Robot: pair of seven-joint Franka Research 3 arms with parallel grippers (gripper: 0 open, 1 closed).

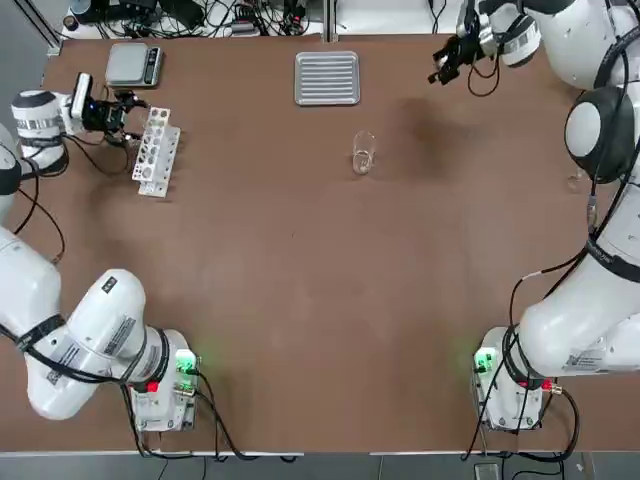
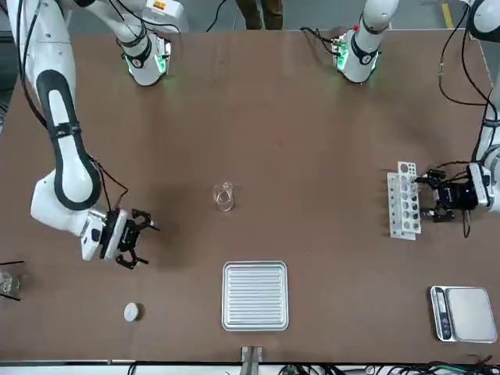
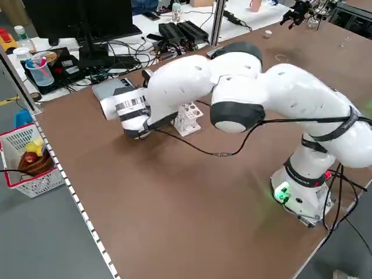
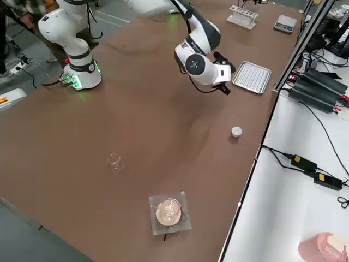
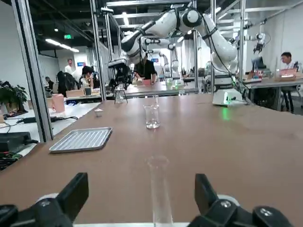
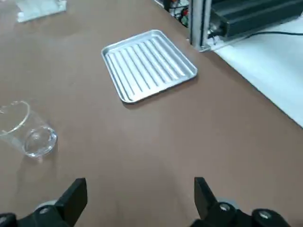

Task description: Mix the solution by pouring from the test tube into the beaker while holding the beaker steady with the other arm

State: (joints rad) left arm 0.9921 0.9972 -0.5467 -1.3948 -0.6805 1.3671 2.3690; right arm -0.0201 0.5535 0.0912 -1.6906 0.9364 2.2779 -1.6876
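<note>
While the beaker (image 1: 362, 153) stands alone mid-table, we have our left gripper (image 5: 151, 201) spread around a racked test tube (image 5: 158, 189), our right gripper (image 6: 142, 198) open nearby, holding nothing.

Hard to tell from overhead whether any tube sits in the rack (image 1: 156, 150): too small. Left wrist view shows a clear test tube (image 5: 159, 194) between the spread fingers (image 5: 75, 194), its lower end cut off by the picture's edge. Left side view hides the left gripper behind the arm's own white bulk, rack only half showing there (image 3: 187, 118). Beaker (image 6: 26, 128) clipped by the edge in the right wrist view. Contents of the beaker impossible to judge. Small clear vessel (image 2: 8, 283) at the tabletop's edge, cropped in front view.
</note>
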